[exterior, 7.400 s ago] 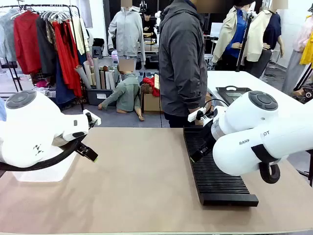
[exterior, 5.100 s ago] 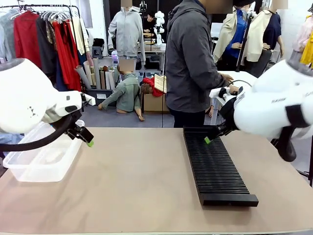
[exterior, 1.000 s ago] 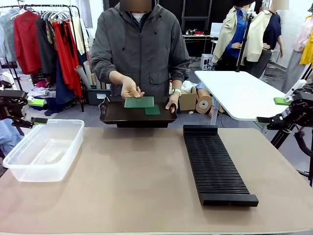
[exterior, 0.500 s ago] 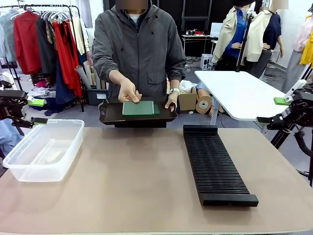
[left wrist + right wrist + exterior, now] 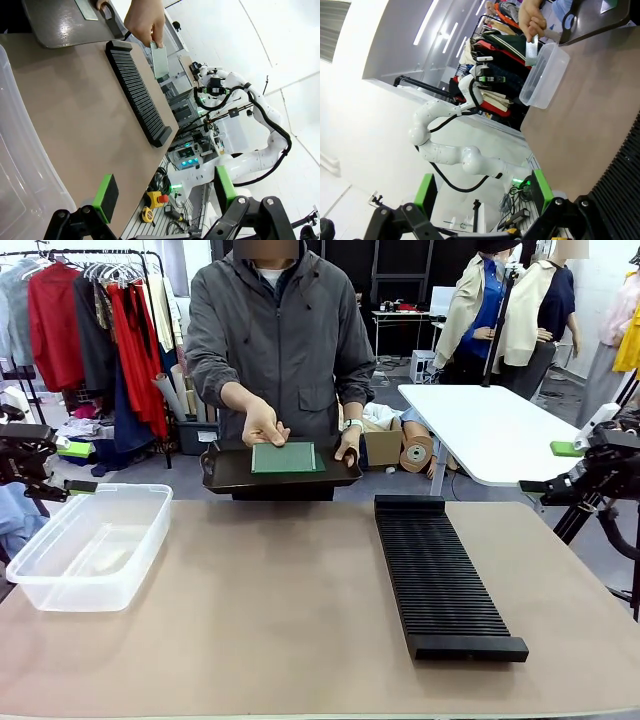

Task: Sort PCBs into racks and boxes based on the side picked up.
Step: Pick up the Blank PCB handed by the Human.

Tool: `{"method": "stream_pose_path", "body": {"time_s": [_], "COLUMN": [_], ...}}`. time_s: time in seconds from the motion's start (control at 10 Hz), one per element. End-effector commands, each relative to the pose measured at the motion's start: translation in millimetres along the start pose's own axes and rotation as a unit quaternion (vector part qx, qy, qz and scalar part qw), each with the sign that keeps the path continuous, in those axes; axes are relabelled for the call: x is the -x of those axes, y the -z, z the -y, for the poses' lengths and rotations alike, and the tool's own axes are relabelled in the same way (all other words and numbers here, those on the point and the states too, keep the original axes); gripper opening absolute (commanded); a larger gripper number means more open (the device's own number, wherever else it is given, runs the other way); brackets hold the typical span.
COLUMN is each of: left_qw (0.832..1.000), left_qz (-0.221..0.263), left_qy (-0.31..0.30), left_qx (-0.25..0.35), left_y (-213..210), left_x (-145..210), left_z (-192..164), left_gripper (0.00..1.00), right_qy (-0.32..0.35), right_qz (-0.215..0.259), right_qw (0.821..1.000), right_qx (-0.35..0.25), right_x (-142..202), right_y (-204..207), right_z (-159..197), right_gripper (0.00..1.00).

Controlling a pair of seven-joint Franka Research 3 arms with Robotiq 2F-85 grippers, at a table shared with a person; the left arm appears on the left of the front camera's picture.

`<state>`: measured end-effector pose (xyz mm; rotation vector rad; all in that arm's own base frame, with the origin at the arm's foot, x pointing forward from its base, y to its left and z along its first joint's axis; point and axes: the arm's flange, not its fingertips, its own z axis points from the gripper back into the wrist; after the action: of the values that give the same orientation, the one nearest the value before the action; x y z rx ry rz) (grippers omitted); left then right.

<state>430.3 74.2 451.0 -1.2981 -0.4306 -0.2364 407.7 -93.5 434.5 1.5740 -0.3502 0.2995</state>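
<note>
At the far left the left pincer point(image 5: 77, 467) hangs off the edge of the surface point(image 5: 280, 620), its green-padded jaws apart and holding nothing. Just beside it, the clear tub point(image 5: 68, 590) sits on the left part of the surface with nothing inside.

At the far edge, in the middle, a person holds a dark tray point(image 5: 228, 474). One hand point(image 5: 263, 426) pinches a PCB point(image 5: 284, 457) by its top edge over the tray, with the paler, dotted face turned towards the robot. In the left wrist view this board hangs from the fingers, clear of the tray. A second PCB point(image 5: 320, 464), darker, lies on the tray and shows as a sliver at the right side of the held one. The other hand point(image 5: 348, 446) grips the tray's right rim.

To the right of the middle, the long black rack point(image 5: 440, 580) lies on the surface with its slots unfilled, running from the far edge towards the robot.

At the far right the right pincer point(image 5: 548, 468) hovers beyond the edge of the surface, jaws wide apart and carrying nothing.
</note>
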Motion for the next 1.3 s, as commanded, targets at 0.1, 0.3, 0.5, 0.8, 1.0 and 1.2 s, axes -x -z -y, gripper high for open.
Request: {"method": "stream_pose_path", "body": {"time_s": [0.1,0.3,0.5,0.8,1.0,1.2], "left_qw": [1.0,1.0,1.0,1.0,1.0,1.0], "left_qz": [0.001,0.001,0.001,0.001,0.001,0.001], "left_qy": [-0.006,-0.006,-0.006,-0.006,-0.006,-0.006], "left_qx": [0.004,0.004,0.004,0.004,0.004,0.004], "left_y": [-1.2,-1.2,-1.2,-1.2,-1.2,-1.2], "left_x": [-0.1,-0.1,-0.1,-0.1,-0.1,-0.1], "left_z": [1.8,1.8,1.8,1.8,1.8,1.8], "left_gripper": [1.0,1.0,1.0,1.0,1.0,1.0], "right_qy": [-0.005,-0.008,0.004,0.015,0.01,0.002], "right_qz": [0.019,0.025,0.021,0.0,-0.008,-0.02], "right_qw": [0.999,0.998,0.998,0.998,0.998,0.998], "right_qx": [0.035,0.049,0.051,0.058,0.055,0.057], "right_x": [-11.7,-25.3,-45.1,-75.9,-90.2,-104.7], "right_y": [33.5,45.5,67.9,94.2,109.2,126.7], "right_z": [8.9,16.8,34.6,60.1,75.7,89.4], "right_gripper": [1.0,1.0,1.0,1.0,1.0,1.0]}}
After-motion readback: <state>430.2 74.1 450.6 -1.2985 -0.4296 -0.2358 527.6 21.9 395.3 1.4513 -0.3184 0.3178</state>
